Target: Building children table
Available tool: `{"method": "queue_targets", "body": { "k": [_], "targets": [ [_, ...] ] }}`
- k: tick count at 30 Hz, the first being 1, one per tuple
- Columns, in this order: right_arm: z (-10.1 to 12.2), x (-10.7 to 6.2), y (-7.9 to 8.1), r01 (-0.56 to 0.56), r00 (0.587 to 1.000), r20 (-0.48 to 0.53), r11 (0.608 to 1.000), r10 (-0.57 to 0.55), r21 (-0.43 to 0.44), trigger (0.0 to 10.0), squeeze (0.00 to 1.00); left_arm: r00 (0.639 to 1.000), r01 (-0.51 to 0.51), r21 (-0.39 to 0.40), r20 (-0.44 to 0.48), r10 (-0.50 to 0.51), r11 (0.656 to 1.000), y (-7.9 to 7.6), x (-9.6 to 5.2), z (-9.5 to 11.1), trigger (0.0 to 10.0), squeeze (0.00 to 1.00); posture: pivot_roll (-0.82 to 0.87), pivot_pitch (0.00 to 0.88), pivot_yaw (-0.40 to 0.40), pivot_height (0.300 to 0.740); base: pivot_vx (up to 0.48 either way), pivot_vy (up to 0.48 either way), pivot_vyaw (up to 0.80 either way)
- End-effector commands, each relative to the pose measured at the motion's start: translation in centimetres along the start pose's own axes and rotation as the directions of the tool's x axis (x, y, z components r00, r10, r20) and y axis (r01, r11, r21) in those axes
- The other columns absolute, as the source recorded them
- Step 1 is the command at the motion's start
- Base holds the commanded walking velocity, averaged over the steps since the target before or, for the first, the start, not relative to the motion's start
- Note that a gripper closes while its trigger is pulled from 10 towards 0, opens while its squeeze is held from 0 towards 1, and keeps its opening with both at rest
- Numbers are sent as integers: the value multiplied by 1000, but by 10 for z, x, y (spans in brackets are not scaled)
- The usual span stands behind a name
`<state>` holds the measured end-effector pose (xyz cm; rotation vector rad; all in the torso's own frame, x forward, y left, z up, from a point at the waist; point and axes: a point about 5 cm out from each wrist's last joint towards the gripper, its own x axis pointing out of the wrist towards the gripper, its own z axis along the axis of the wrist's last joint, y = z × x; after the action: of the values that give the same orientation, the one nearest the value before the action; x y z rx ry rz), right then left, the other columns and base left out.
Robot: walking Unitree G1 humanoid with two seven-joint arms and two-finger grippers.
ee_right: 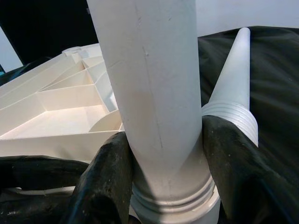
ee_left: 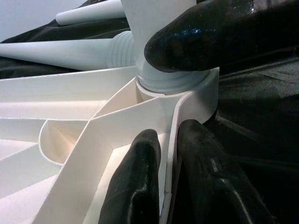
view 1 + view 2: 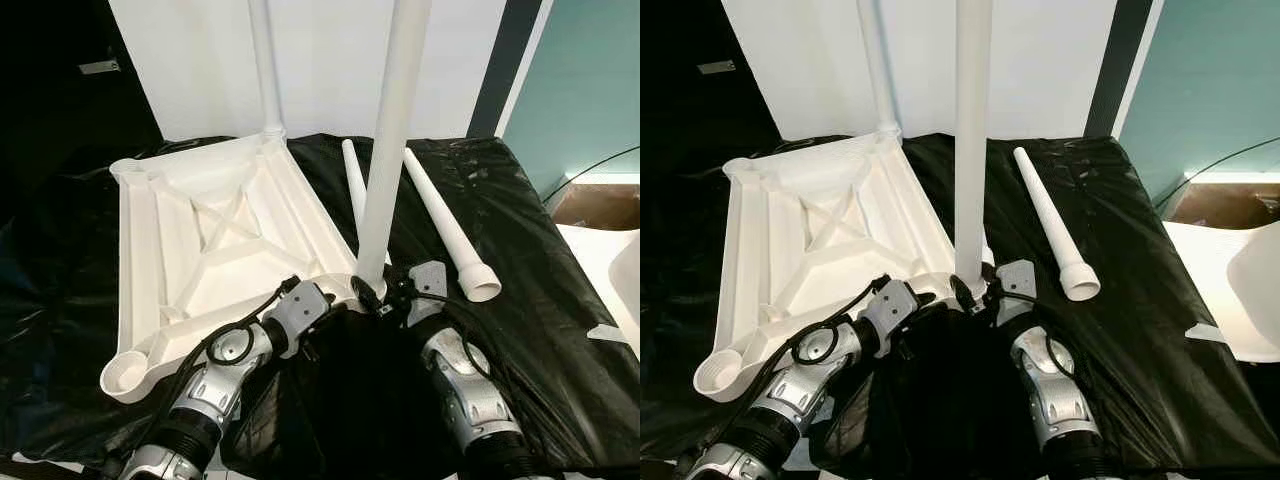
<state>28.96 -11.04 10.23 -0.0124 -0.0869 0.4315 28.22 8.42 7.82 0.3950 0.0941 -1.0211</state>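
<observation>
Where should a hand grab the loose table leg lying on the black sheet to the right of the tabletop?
Grip the loose table leg mid-shaft, coming straight down from above with fingers across its width. It lies flat on the black sheet, tapered, its threaded wide end toward the robot. Staying off the threads keeps that end free for the tabletop socket; the right hand is nearest, though it's shut on the upright leg.

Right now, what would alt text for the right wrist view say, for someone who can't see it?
The right gripper clasps a white table leg near its threaded base, one black finger on each side, above the upturned white tabletop. A spare leg lies behind on black sheeting.
</observation>
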Motion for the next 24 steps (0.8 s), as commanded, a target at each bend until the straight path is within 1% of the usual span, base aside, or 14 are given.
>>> {"method": "queue_targets", "body": {
  "k": [1, 2, 4, 5, 6, 7, 9, 11, 14, 18, 20, 22, 23, 24],
  "targets": [
    [6, -3, -32, 189, 982, -7, 982, -189, -3, 10000, 129, 961, 226, -81, -145, -236, 971, -46, -6, -39, 10000, 0, 66, 0, 26, 740, 0, 0, 0],
    [7, 0, -29, 129, 992, -12, 992, -129, 4, 10000, 1000, 961, 226, -83, -146, -236, 971, -46, -7, -39, 10000, 0, 66, 0, 26, 740, 0, 0, 0],
    [9, 3, -28, 74, 997, -12, 997, -74, -2, 10000, 1000, 961, 225, -84, -146, -235, 971, -46, -7, -39, 10000, 0, 67, 0, 22, 740, 0, 0, 0],
    [11, 5, -28, 31, 999, -16, 999, -31, -18, 10000, 490, 961, 224, -85, -146, -234, 971, -46, -6, -39, 10000, 0, 63, 0, 22, 740, 0, 0, 0],
    [11, 5, -28, 31, 999, -16, 999, -31, -18, 10000, 490, 961, 224, -85, -146, -234, 971, -46, -6, -39, 10000, 0, 63, 0, 22, 740, 0, 0, 0],
    [13, 7, -29, -12, 1000, -16, 999, 11, -40, 10000, 0, 961, 223, -85, -146, -233, 971, -46, -6, -39, 10000, 0, 63, 0, 22, 740, 0, 0, 0],
    [17, 9, -31, -63, 998, -15, 996, 62, -62, 10000, 0, 962, 222, -85, -145, -233, 971, -46, -6, -39, 10000, 0, 63, 0, 22, 740, 0, 0, 0],
    [24, 12, -35, -200, 980, -29, 974, 198, -101, 10000, 0, 962, 222, -84, -145, -233, 971, -46, -5, -39, 10000, 0, 57, 0, 24, 740, 0, 0, 0],
    [26, 13, -37, -243, 970, -39, 964, 240, -108, 10000, 0, 962, 223, -83, -145, -233, 971, -46, -5, -39, 10000, 0, 57, 0, 24, 740, 0, 0, 0],
    [28, 10, -42, -411, 911, -103, 903, 400, -126, 10000, 0, 961, 224, -79, -146, -234, 971, -44, -4, -39, 10000, 0, 57, 0, 24, 740, 0, 0, 0],
    [26, 6, -54, -548, 830, -210, 825, 516, -139, 10000, 0, 961, 223, -75, -148, -232, 972, -42, -5, -38, 10000, 0, 58, 0, 27, 740, 0, 0, 0],
    [26, 6, -54, -548, 830, -210, 825, 516, -139, 10000, 0, 961, 223, -75, -148, -232, 972, -42, -5, -38, 10000, 0, 58, 0, 27, 740, 0, 0, 0],
    [26, 5, -67, -603, 785, -282, 785, 552, -143, 4431, 0, 962, 220, -73, -150, -229, 973, -42, -5, -39, 10000, 0, 58, 0, 27, 740, 0, 0, 0],
    [27, 5, -72, -623, 767, -303, 770, 566, -137, 0, 0, 962, 219, -73, -150, -227, 973, -42, -6, -39, 10000, 0, 63, 0, 26, 740, 0, 0, 0]
  ]
}}
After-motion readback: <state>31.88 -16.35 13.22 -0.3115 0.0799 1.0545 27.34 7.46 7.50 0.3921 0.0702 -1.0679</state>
